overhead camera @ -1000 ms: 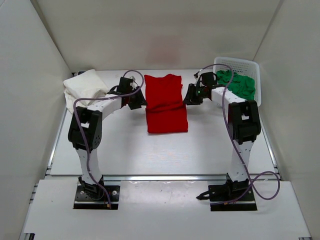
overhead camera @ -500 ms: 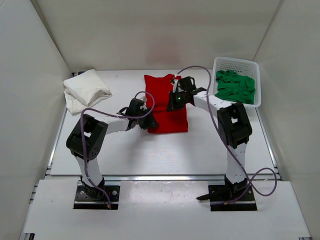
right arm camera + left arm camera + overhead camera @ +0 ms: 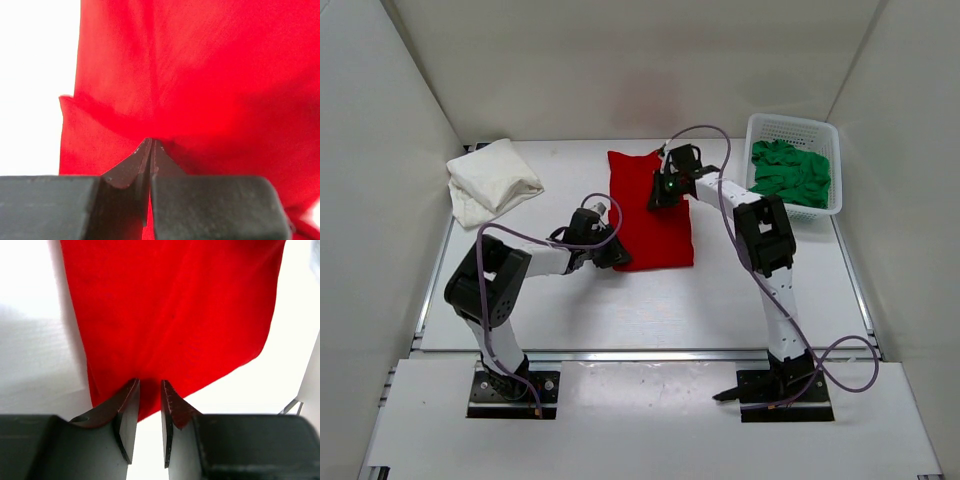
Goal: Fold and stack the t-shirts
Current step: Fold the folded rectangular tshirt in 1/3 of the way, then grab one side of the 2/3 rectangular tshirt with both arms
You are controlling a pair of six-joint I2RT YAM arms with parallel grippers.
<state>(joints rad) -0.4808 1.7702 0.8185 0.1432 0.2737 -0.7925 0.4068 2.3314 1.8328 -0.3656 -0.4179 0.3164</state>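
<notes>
1. The red t-shirt (image 3: 653,215) is soft, matt cloth with a fine, even weave, and it is creased where it bunches.
2. The off-white t-shirt (image 3: 492,178) is matt cloth too, softly rumpled.
3. The green t-shirt (image 3: 792,172) is matt cloth, heavily crumpled.
4. The basket (image 3: 790,125) is white perforated plastic with a faint sheen.
5. The table (image 3: 650,300) is white, smooth and matt; the rail (image 3: 650,354) along its near edge looks like pale brushed metal.
6. The left gripper (image 3: 150,387) and right gripper (image 3: 151,142) have fingers (image 3: 127,415) of a dark, matt, hard material, scuffed paler along the inner edges.
7. The cables (image 3: 702,128) have a smooth purple sheath.
</notes>
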